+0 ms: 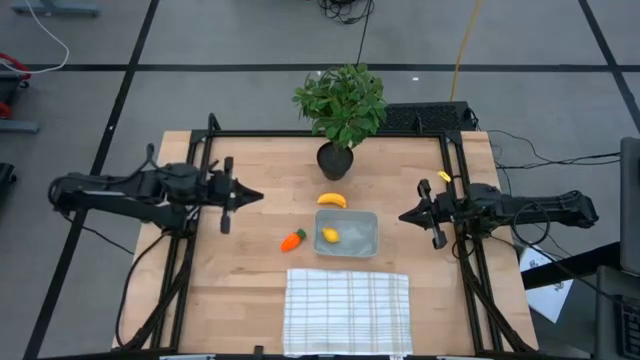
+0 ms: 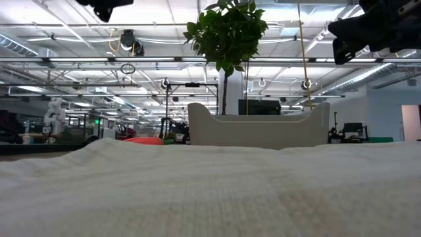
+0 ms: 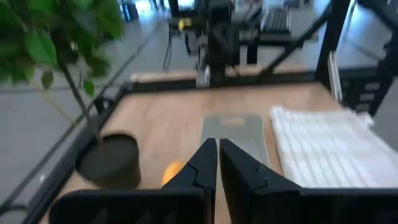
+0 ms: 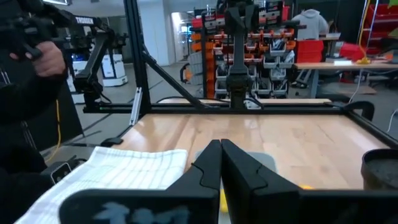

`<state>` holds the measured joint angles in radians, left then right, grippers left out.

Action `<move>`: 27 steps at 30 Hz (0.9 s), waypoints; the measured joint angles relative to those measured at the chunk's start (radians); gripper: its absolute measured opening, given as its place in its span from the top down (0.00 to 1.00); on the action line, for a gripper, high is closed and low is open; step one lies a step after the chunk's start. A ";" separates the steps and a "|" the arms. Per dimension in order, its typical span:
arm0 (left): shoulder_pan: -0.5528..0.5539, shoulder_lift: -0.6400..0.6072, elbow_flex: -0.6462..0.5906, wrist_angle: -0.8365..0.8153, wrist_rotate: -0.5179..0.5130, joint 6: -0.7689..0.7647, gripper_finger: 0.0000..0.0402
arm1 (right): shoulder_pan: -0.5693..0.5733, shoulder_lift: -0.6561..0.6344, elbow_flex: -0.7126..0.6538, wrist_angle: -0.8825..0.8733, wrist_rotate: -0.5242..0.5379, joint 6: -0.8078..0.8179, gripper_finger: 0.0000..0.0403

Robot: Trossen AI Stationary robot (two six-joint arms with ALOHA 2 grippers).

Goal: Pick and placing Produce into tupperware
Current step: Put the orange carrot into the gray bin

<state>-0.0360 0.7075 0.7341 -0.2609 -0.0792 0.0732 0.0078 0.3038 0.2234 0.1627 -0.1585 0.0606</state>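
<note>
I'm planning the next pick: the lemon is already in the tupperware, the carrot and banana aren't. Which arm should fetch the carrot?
Probably the left. The carrot lies outside the tupperware, on the side facing the left tool. The right tool would have to reach across the container. Both tools are shut and empty.

In the low view the white checked cloth [image 2: 210, 191] fills the foreground and hides the tupperware's [image 2: 258, 129] base and contents, while the carrot [image 2: 143, 139] shows only as a red-orange sliver.
</note>
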 joint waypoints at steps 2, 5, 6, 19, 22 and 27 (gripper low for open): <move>0.000 0.012 0.000 0.061 0.000 0.000 0.94 | 0.000 0.000 0.000 0.000 0.000 -0.005 1.00; 0.000 0.028 0.000 0.147 0.000 -0.004 0.94 | 0.000 0.000 0.000 0.001 0.000 -0.005 1.00; 0.000 0.036 0.000 0.169 0.000 -0.006 0.94 | 0.000 0.000 0.000 0.005 0.000 -0.005 1.00; 0.003 0.167 0.137 0.189 0.000 -0.050 0.94 | -0.001 0.000 0.000 0.013 0.000 -0.020 1.00; 0.003 0.216 0.210 0.117 0.000 -0.056 0.94 | -0.001 0.000 0.000 0.013 0.000 -0.021 1.00; 0.003 0.317 0.351 -0.022 0.000 -0.072 0.94 | -0.001 0.000 -0.004 0.025 0.000 -0.021 1.00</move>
<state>-0.0330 1.0241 1.0855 -0.2824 -0.0794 0.0013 0.0071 0.3041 0.2195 0.1879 -0.1584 0.0399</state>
